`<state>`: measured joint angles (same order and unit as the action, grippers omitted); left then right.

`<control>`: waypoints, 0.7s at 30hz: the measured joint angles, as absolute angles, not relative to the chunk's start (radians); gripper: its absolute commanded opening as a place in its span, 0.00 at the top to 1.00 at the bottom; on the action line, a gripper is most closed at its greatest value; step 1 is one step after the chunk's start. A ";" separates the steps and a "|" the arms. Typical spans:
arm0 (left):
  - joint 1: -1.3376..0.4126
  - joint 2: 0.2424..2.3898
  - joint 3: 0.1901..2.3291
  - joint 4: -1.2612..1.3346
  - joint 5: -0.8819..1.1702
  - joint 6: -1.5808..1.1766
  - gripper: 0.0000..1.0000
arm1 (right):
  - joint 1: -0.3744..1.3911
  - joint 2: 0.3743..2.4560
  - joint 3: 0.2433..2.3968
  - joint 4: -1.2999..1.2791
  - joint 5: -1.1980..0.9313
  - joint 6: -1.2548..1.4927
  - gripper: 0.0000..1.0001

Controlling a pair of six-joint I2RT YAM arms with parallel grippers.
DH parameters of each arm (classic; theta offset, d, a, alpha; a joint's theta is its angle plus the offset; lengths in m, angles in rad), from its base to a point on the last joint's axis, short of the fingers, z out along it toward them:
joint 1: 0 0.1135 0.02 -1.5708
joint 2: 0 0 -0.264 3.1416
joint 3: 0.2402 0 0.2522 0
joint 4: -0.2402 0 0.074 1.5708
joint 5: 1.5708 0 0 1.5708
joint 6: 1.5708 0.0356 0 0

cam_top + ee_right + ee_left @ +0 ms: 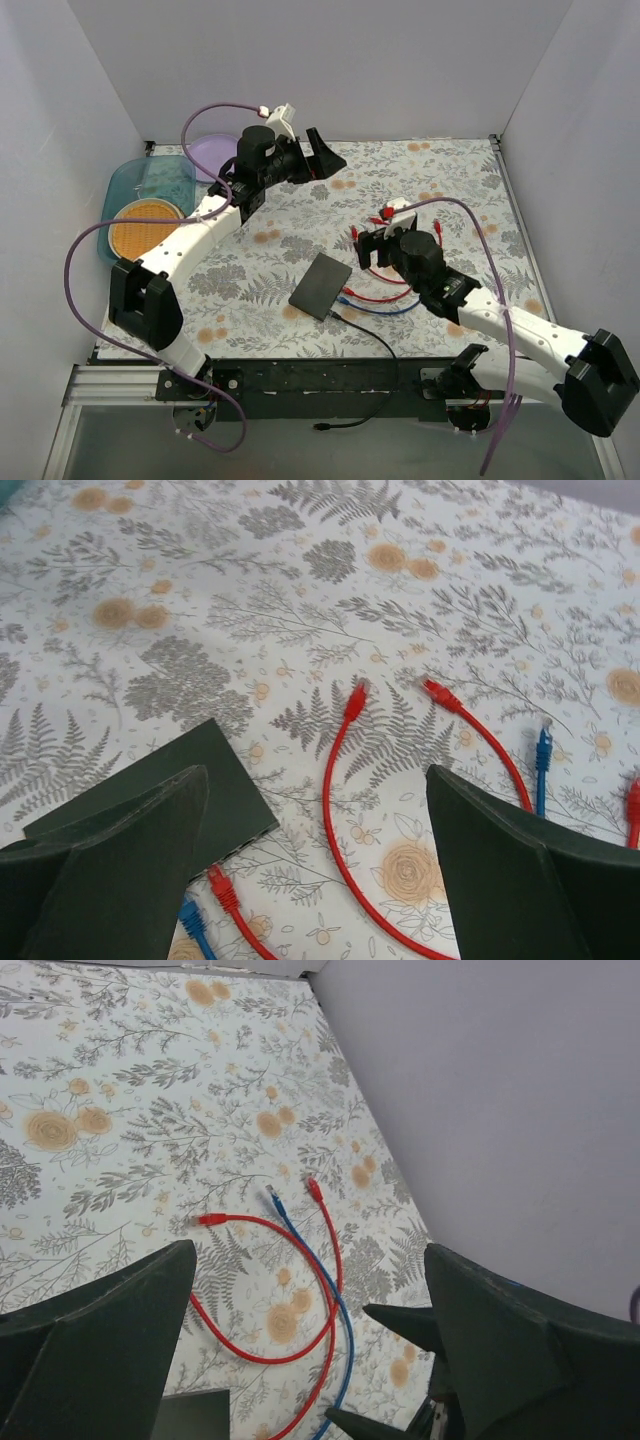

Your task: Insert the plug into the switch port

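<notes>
Two arms reach over the flowery table (440, 190). The left arm (200, 225) stretches far out and bends to the right. The left gripper (325, 155) hangs in the air near the back of the table. It is wide open and has nothing in it. From its own camera, its fingers (100, 1350) stand far apart with table and cables below them.

The right arm (500, 320) lies low and reaches to the left. The right gripper (372, 252) hangs just past the switch (321, 285), above the cables. It is open too and holds nothing.

One clear blue tray (125, 190) sits at the left edge of the table. An orange plate (143, 225) lies in it. A purple plate (212, 152) sits at the tray's far right corner, partly behind the left arm. I cannot tell if it is inside the tray.

The switch lies flat near the middle of the table, close to the front. Its long way runs from front to back, and the far end leans a little to the right. Its right long side faces the right arm.

Red cables (385, 298) and a blue cable (385, 309) curl on the table just beside that side. One red end and one blue end meet it. Other plugs (355, 695), red and blue, lie loose on the table, away from the switch. A black cable (370, 335) runs from the switch's near corner to the front edge.
</notes>
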<state>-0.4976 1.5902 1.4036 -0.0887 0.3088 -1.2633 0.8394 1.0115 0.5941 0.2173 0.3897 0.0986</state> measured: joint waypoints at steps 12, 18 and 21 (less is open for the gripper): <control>-0.488 1.564 1.176 -0.050 0.318 -1.350 0.02 | 0.658 1.273 0.777 0.100 0.220 0.186 0.26; -0.488 1.550 1.222 -0.084 0.276 -1.320 0.02 | 0.659 1.421 0.878 0.046 0.198 0.189 0.30; -0.487 1.539 1.218 -0.083 0.268 -1.320 0.02 | 0.659 1.474 0.890 0.028 0.196 0.193 0.34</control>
<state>-0.4873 1.5387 1.2182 -0.0826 0.2680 -1.3201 0.6594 1.4738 0.8902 0.0277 0.1963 0.1928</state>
